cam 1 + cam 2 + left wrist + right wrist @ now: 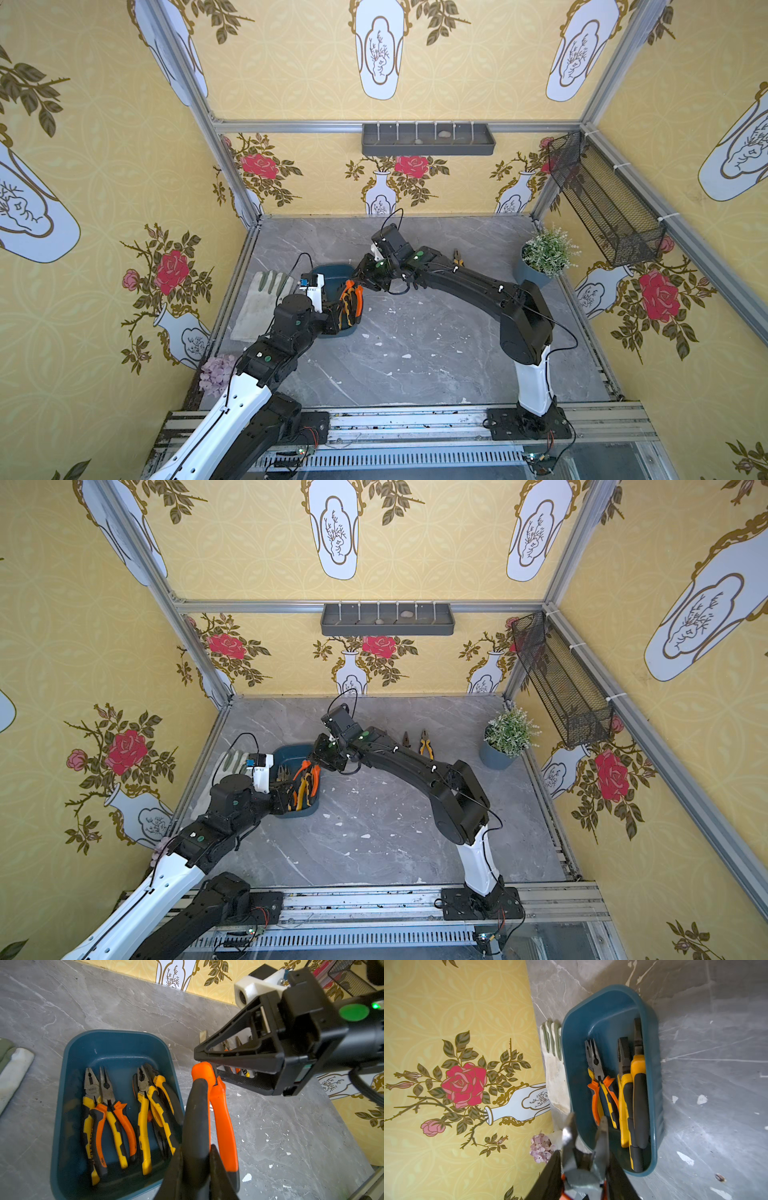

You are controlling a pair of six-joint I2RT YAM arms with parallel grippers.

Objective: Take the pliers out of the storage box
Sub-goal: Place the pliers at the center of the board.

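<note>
Pliers [143,1109] lie in the box [118,1049], while one orange pair [223,1118] hangs over its rim, left pincer [197,1151] clamped on a handle, right pincer [207,1065] straddling the head, grip unclear, so a mistimed release could drop it back.

In storage box [116,1043]: pliers [107,1089]; glove [257,307] left of it; plant [548,251] well right.

Black arms [469,278], white lower links [534,382], green lights [419,253], black cables [561,328].
</note>
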